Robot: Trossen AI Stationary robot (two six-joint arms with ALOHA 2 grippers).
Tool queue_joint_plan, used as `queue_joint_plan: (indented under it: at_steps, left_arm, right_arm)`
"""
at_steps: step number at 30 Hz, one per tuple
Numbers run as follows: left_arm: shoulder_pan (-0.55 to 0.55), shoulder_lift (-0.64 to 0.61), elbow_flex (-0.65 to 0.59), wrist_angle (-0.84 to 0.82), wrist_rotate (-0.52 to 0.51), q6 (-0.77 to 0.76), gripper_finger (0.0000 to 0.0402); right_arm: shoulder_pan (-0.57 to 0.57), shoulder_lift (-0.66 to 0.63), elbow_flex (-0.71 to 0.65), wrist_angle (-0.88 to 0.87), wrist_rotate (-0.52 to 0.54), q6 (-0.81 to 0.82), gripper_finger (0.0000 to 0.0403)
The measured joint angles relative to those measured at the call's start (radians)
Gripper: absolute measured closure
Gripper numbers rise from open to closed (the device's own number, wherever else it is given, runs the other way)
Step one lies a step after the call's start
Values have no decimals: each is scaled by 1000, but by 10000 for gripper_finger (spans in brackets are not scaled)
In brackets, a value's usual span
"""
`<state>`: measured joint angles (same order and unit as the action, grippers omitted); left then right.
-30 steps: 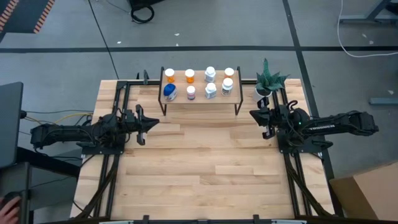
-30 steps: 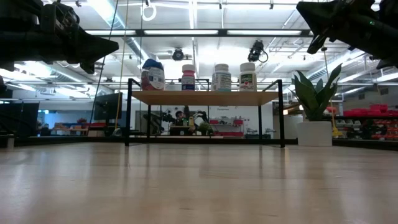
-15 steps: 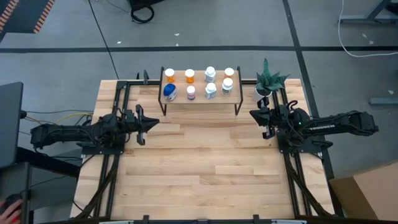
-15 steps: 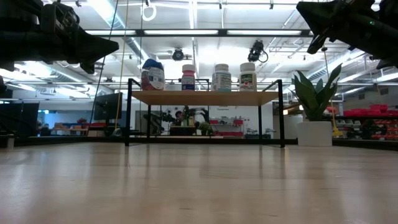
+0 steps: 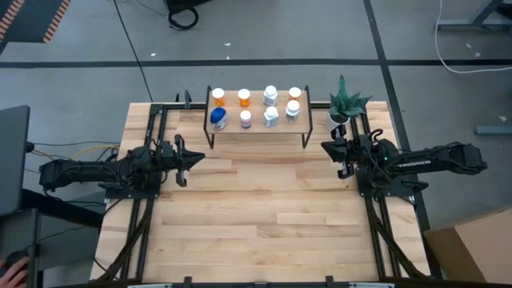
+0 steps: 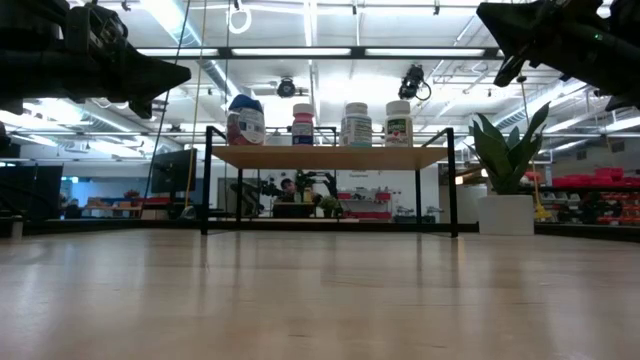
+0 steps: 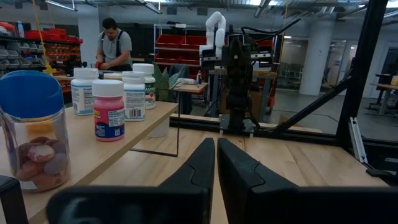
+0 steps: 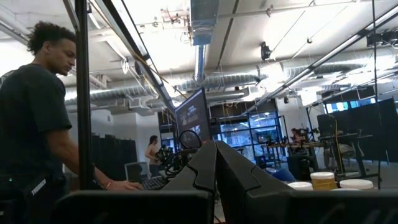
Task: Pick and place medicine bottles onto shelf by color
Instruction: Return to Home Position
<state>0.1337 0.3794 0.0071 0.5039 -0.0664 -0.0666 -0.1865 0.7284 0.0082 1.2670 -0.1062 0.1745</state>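
Eight medicine bottles [image 5: 270, 96] stand upright in two rows of four on the shelf [image 5: 256, 130]. The shelf is a small light-wood board on black legs at the middle of the far edge of the table [image 5: 256, 216]. In the front row, the blue bottle [image 5: 218, 118] is at the left end and the pink bottle [image 5: 246, 119] is just beside it, followed by two white ones. In the back row, two orange bottles are on the left and a white one and then another orange one on the right. A potted plant [image 5: 346, 104] sits just beside the shelf's right end.

The left gripper [image 5: 187, 158] hangs over the table's left side, near the shelf's front left corner, pointing toward the centre. Its fingers [image 7: 202, 163] are pressed together with nothing between them. The right gripper [image 5: 333, 150] mirrors it on the right side, just in front of the plant. Its fingers [image 8: 202, 165] are likewise closed and empty. Neither gripper touches the shelf or a bottle. Seen from table level, both hang well above the wood, higher than the shelf board.

Between the two arms, the middle and near part of the tabletop is bare wood. Black rails [image 5: 144, 232] run along both side edges.

Beyond the table, a person [image 7: 115, 46] stands at a bench behind the bottles. Another person [image 8: 34, 124] leans over a desk on the opposite side of the room.
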Motion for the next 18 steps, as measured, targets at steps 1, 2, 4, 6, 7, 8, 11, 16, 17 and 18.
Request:
queue_joint_plan:
  at_steps: [1, 2, 4, 6, 7, 8, 11, 16, 17, 18]
  left_arm:
    - [0, 0, 0, 0, 0, 0, 375]
    - [0, 0, 0, 0, 0, 0, 373]
    - [0, 0, 0, 0, 0, 0, 370]
    - [0, 0, 0, 0, 0, 0, 367]
    - [0, 0, 0, 0, 0, 0, 366]
    - [0, 0, 0, 0, 0, 0, 366]
    - [0, 0, 0, 0, 0, 0, 368]
    - [0, 0, 0, 0, 0, 0, 376]
    - [0, 0, 0, 0, 0, 0, 377]
    - [0, 0, 0, 0, 0, 0, 377]
  right_arm:
    - [0, 0, 0, 0, 0, 0, 386]
    - [0, 0, 0, 0, 0, 0, 386]
    - [0, 0, 0, 0, 0, 0, 386]
    - [0, 0, 0, 0, 0, 0, 386]
    - [0, 0, 0, 0, 0, 0, 386]
    - [0, 0, 0, 0, 0, 0, 386]
    - [0, 0, 0, 0, 0, 0, 386]
    - [0, 0, 0, 0, 0, 0, 386]
    - [0, 0, 0, 0, 0, 0, 386]
    - [0, 0, 0, 0, 0, 0, 386]
